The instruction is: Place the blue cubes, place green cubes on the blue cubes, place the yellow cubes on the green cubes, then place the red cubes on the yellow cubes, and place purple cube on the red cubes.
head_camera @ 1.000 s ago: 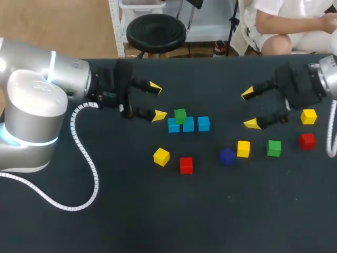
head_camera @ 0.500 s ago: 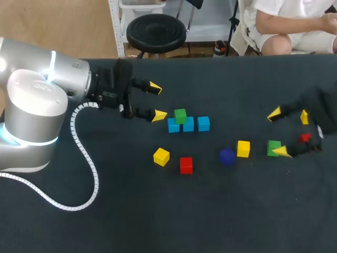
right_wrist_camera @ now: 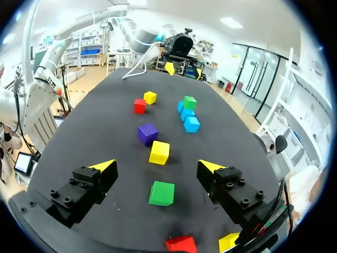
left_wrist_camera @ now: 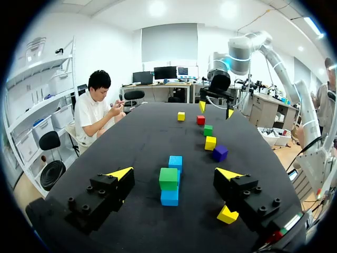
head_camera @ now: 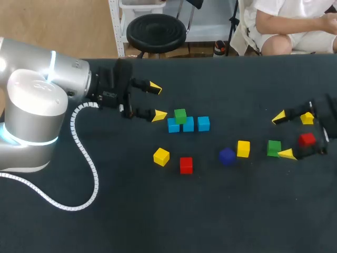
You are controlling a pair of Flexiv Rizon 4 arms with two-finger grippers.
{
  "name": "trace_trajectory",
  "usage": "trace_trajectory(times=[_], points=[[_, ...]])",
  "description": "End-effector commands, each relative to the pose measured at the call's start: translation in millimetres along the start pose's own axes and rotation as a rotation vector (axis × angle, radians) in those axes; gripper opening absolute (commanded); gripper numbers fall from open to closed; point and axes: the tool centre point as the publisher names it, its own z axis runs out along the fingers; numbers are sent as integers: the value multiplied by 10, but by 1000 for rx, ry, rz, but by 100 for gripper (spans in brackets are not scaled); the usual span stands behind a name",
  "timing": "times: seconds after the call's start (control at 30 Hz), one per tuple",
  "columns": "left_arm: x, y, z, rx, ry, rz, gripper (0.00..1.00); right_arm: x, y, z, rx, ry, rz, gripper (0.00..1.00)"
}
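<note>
Left gripper [head_camera: 157, 101] & right gripper [head_camera: 283, 135]: both wide open, empty.
Head: left gripper sits just beside the blue cubes [head_camera: 188, 125], stacked green cube [head_camera: 180, 116] on top of them; loose green cube [head_camera: 273, 148] by one tip of right gripper. L wrist: stacked green cube & blue cubes ahead of the spread fingers, in line w/ the gap. R wrist: loose green cube btwn spread fingers, touching neither; yellow cube [right_wrist_camera: 159, 152], purple cube [right_wrist_camera: 148, 133] beyond it.

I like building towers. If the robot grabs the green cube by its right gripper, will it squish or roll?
The green cube has flat faces and sharp corners, so it should sit still, not roll. It looks solid, so likely stiff; its smooth sides might slip.
</note>
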Motion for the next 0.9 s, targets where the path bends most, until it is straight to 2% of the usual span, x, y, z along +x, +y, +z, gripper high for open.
trace_trajectory(times=[0.03, 0.1, 0.17, 0.5, 0.7, 0.9], points=[[12, -7, -8, -2, -5, 2, 100, 29, -40, 28, -5, -21, -1, 100], [12, -7, -8, -2, -5, 2, 100, 29, -40, 28, -5, -21, -1, 100], [12, -7, -8, -2, -5, 2, 100, 111, -34, 21, -10, -33, 32, 100], [12, -7, -8, -2, -5, 2, 100, 315, 61, -167, -2, 14, 108, 100], [12, -7, -8, -2, -5, 2, 100, 409, 41, -64, -31, 33, 129, 100], [12, -7, -8, -2, -5, 2, 100, 541, -58, 63, -21, 6, 139, 100]])
